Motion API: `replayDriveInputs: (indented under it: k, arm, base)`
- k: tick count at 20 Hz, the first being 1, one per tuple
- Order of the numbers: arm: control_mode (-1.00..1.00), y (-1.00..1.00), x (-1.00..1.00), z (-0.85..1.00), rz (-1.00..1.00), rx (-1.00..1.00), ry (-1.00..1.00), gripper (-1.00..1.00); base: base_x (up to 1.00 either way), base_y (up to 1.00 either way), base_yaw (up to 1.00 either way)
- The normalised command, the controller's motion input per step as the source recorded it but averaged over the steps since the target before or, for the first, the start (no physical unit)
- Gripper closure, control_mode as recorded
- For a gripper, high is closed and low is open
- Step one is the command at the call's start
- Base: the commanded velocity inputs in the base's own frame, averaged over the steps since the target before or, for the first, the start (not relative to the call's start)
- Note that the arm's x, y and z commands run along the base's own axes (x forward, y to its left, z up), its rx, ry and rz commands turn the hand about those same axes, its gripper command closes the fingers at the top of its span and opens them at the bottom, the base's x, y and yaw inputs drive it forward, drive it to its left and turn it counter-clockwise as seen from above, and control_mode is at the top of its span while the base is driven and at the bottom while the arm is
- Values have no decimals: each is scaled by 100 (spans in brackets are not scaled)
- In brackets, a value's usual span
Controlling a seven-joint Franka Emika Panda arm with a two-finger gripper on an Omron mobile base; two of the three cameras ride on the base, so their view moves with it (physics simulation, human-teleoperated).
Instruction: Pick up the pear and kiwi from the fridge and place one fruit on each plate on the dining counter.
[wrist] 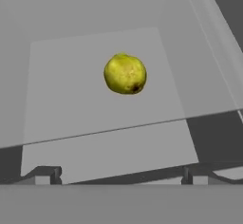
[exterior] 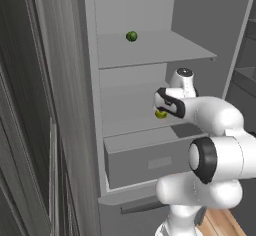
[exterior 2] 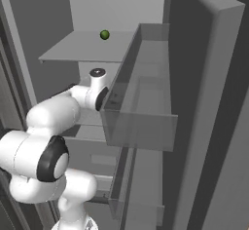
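- Straight ahead of the tool (wrist: 121,179), on the fridge's (exterior: 75,80) middle shelf (wrist: 95,114), the pear (wrist: 125,73) sits alone, well apart from the shelf's side walls and a little back from its front edge.
- From the left base view the pear (exterior: 161,113) peeks out just beside and below the arm's wrist, so the tool is already inside the fridge, near the fruit but not touching it.
- The tool's fingers stand fully apart, with nothing between them.
- The step in hand, as a judgement, is the reach for the pear: the tool should advance along its present line until the fruit sits between the fingertips, then come together across the widest part.
- Because the fruit is round and could roll on the flat shelf, a centred, level approach without nudging it first looks safest; the door bin (exterior 2: 141,92) beside the arm in the right base view also calls for care on withdrawal.
- Count: one pear; one dark green ball (exterior: 131,36) on the shelf above the tool; one grey drawer (exterior: 150,162) below it.
- No kiwi can be made out from here.
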Motion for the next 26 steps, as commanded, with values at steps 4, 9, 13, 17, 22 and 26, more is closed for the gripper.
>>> replayDriveInputs:
  k: [4, 9, 13, 17, 22, 26]
  arm:
    - [-100, 0, 36, -28, 0, 0, 13, -100]
    - [-100, -5, 42, -33, 0, 0, 5, -100]
    - [-100, -9, 32, -21, 0, 0, 2, -100]
    - [-100, -4, 32, -13, 0, 0, 1, -100]
    - [-100, 0, 20, -6, 0, 0, 1, -100]
    - [-100, 0, 30, -11, 0, 0, 0, -100]
  base:
    - [0, 0, 0]
    - [0, 0, 0]
    - [0, 0, 0]
    - [0, 0, 0]
    - [0, 0, 0]
    - [0, 0, 0]
